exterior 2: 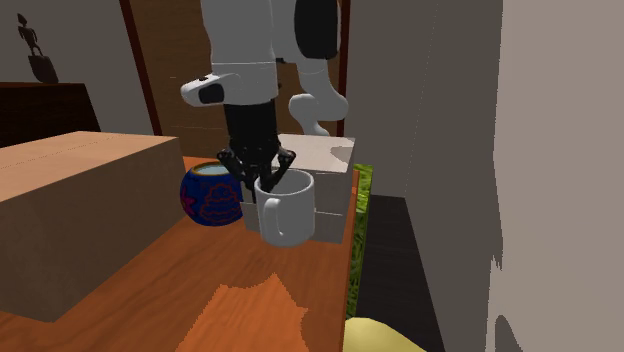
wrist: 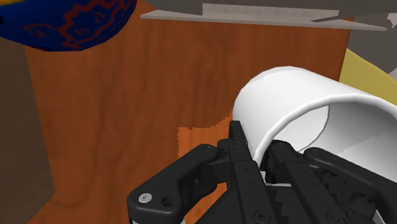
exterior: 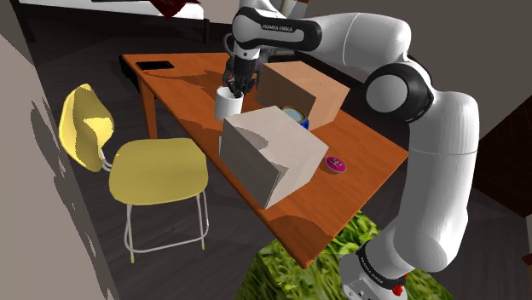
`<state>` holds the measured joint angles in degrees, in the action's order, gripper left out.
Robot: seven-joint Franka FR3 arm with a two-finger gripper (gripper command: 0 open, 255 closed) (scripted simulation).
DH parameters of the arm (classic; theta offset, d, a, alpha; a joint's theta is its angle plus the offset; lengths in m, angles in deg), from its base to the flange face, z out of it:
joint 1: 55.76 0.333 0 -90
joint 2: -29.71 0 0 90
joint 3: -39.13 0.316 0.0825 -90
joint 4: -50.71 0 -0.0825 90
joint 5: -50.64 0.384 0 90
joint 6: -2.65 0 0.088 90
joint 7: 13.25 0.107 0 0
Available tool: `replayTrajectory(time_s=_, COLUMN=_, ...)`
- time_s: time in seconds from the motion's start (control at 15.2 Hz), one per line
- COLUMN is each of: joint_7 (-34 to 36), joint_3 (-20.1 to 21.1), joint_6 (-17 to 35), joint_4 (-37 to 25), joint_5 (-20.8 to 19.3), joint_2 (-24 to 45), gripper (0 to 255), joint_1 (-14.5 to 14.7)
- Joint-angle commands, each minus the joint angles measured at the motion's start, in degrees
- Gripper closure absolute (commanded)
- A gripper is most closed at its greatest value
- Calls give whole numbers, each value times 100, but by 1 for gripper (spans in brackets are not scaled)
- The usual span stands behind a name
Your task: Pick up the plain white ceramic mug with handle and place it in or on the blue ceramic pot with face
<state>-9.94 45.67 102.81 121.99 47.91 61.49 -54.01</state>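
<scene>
Over the table (exterior: 187, 89) the gripper (exterior 2: 265, 180) grips the white mug (exterior 2: 287, 210); box (exterior: 268, 153) half-hides blue pot (exterior: 295, 114)

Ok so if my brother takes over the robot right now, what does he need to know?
Tool: shut on the mug's rim, one finger inside, one outside.
Mug: white, upright, hanging from the tool; it looks just off the table, but that is hard to tell.
Pot: blue, mouth up, on the table between the brown box and the pale box, close to the mug.
Done: the mug is gripped.
Left: carry it over the pot, lower it in, open the tool.
</scene>
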Motion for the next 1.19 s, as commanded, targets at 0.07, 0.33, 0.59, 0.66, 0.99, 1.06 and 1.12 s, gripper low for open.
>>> replayTrajectory(time_s=0.07, joint_7=3, joint_3=3, joint_6=-242, joint_4=-244, joint_5=1, joint_2=2, gripper=255, joint_1=12)
replayTrajectory(time_s=0.33, joint_7=1, joint_3=4, joint_6=-571, joint_4=-605, joint_5=-1, joint_2=34, gripper=255, joint_1=26)
replayTrajectory(time_s=0.59, joint_7=0, joint_3=4, joint_6=-926, joint_4=-1033, joint_5=-6, joint_2=106, gripper=255, joint_1=46)
replayTrajectory(time_s=0.66, joint_7=0, joint_3=4, joint_6=-1020, joint_4=-1153, joint_5=-8, joint_2=132, gripper=255, joint_1=52)
replayTrajectory(time_s=0.99, joint_7=-3, joint_3=0, joint_6=-1539, joint_4=-1868, joint_5=-25, joint_2=327, gripper=255, joint_1=91)
replayTrajectory(time_s=1.06, joint_7=-4, joint_3=-2, joint_6=-1656, joint_4=-2043, joint_5=-30, joint_2=385, gripper=255, joint_1=102)
replayTrajectory(time_s=1.12, joint_7=-5, joint_3=-4, joint_6=-1781, joint_4=-2234, joint_5=-35, joint_2=451, gripper=255, joint_1=113)
